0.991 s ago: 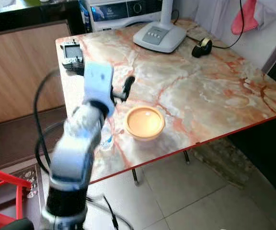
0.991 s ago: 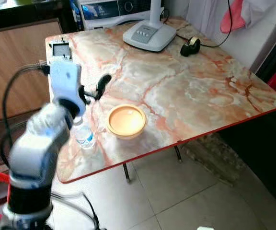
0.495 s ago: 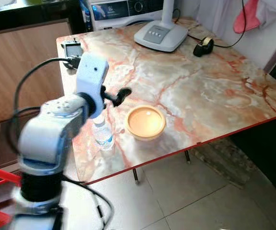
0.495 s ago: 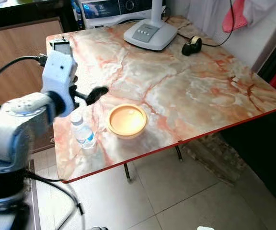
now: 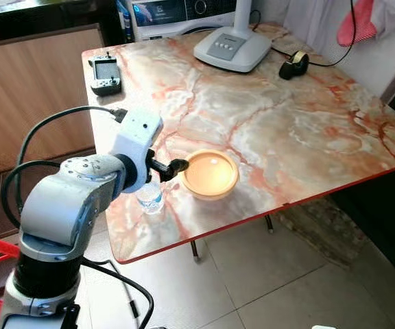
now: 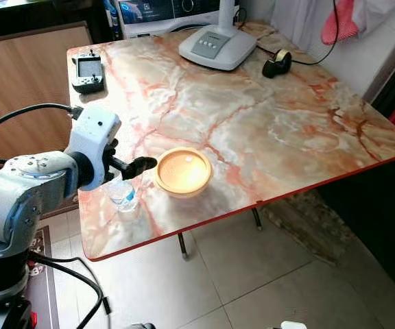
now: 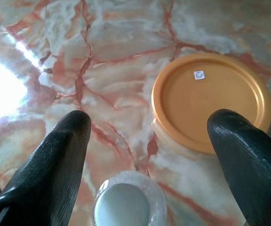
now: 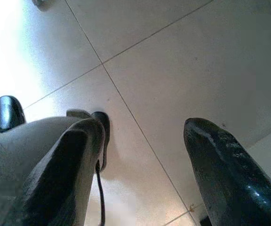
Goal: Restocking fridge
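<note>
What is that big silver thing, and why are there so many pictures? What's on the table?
The silver thing is a robot's left arm. At its end is the left gripper, two long black fingers, spread open. It holds nothing. It hovers above a small water bottle, next to an orange bowl.

Two pictures come from cameras on the robot's head, like eyes looking down at the marble table. The other two come from cameras on its wrists, looking along the fingers. From the left wrist you see the bottle's white cap from above.

The right gripper hangs open over the tiled floor.

Farther back on the table are a white lamp base, a tape roll and a small grey gadget.
</note>
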Motion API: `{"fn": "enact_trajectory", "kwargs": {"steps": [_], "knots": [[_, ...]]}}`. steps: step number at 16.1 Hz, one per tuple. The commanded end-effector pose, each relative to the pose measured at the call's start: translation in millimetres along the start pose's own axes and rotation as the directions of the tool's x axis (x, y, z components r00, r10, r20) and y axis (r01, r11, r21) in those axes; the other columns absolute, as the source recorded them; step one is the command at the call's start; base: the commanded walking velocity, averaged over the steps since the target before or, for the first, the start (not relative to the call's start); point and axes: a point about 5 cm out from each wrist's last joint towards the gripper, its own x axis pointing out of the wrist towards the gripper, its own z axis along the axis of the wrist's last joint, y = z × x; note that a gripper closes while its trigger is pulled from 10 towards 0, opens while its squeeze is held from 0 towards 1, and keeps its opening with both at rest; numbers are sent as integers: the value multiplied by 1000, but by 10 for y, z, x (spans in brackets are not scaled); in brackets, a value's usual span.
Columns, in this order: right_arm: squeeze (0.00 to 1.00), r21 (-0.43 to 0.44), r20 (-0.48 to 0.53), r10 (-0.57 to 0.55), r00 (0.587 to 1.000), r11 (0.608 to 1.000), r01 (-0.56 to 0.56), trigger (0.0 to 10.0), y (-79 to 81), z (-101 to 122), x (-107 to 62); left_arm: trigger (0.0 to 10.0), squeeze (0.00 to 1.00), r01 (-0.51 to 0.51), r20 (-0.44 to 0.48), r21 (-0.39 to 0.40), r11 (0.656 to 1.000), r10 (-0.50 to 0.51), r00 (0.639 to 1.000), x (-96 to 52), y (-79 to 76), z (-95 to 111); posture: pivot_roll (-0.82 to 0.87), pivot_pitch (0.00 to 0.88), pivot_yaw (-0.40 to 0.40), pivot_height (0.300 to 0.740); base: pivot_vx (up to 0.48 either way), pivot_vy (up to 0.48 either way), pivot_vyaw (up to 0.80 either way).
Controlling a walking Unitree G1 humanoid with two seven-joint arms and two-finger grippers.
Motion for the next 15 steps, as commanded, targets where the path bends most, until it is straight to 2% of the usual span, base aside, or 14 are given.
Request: {"fn": "enact_trajectory", "kwargs": {"steps": [1,7,9,15], "knots": [[0,-13,-28,1,1000,1000,-1,10000,-20,-58,-17,10000,0,-11,10,12,1000,11,1000,-53,-4,28,203,144,-31,740,0,0,0],[0,-40,-28,2,1000,999,-3,10000,-46,-31,-13,10000,0,-37,-26,-39,999,36,999,-91,-25,-38,200,154,-38,740,0,0,0],[0,-45,-28,5,1000,999,-6,10000,-54,-21,-11,10000,0,-84,-43,-38,996,82,996,-114,22,-73,207,155,-42,740,0,0,0],[0,-52,-26,8,1000,999,-9,10000,-67,-5,-8,10000,0,-100,-67,-48,994,97,993,-142,25,-119,208,151,-46,740,0,0,0]]}}
